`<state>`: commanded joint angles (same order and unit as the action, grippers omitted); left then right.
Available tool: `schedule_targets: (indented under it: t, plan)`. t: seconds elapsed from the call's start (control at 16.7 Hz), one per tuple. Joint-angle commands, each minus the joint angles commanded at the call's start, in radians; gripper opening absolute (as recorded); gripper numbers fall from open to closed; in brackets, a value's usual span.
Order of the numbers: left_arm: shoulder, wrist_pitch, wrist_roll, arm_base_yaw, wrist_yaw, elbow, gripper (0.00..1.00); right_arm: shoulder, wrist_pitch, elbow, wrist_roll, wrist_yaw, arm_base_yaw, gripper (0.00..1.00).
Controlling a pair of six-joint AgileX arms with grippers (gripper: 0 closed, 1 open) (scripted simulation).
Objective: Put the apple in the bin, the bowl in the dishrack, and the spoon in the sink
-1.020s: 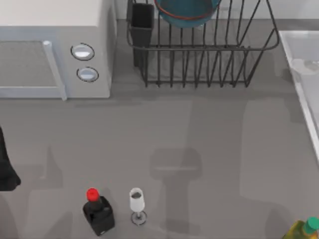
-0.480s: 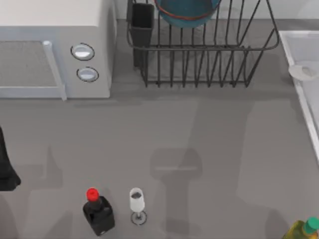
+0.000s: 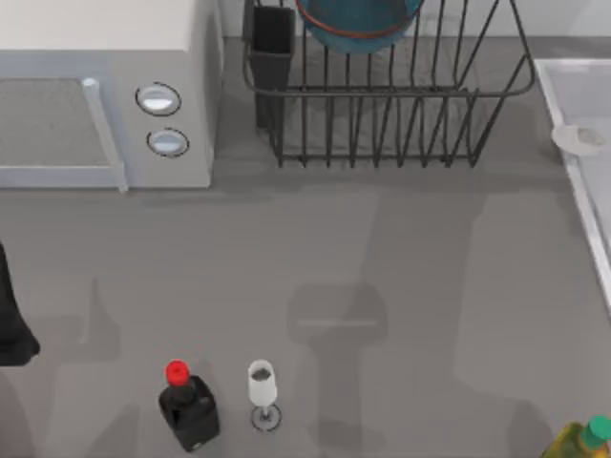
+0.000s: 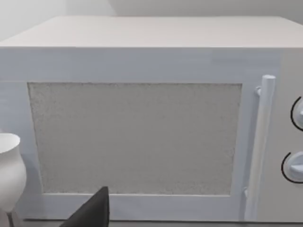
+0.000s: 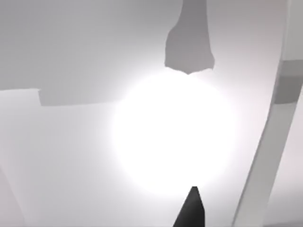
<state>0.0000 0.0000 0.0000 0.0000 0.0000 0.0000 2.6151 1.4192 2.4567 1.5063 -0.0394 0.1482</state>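
The deep-blue bowl (image 3: 358, 24) stands inside the black wire dishrack (image 3: 382, 93) at the back centre. In the pale sink (image 3: 573, 65) at the right edge, the spoon (image 3: 578, 138) rests against the basin's left wall. The right wrist view looks down on the sink's pale floor (image 5: 71, 47), with a bright glare and a dark tip of my right gripper (image 5: 191, 210) above it. My left arm (image 3: 10, 324) is parked at the table's left edge; my left gripper (image 4: 94, 210) faces the microwave. The apple and the bin are out of view.
A white microwave (image 3: 105, 57) fills the back left corner. A red-capped black bottle (image 3: 186, 405) and a white wine glass (image 3: 262, 386) stand near the front edge, left of centre. A yellow-green bottle (image 3: 582, 441) sits at the front right corner.
The spoon has dropped lower and to the left within the sink and has come to rest. Nothing else has moved.
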Motion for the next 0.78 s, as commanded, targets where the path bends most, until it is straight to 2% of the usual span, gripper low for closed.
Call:
schedule_targets:
  t: [0.42,0.78]
  plan:
    - [0.000,0.000,0.000,0.000,0.000,0.000,1.00,0.000,0.000,0.000,0.000,0.000,0.000,0.98]
    - [0.000,0.000,0.000,0.000,0.000,0.000,1.00,0.000,0.000,0.000,0.000,0.000,0.000,1.00]
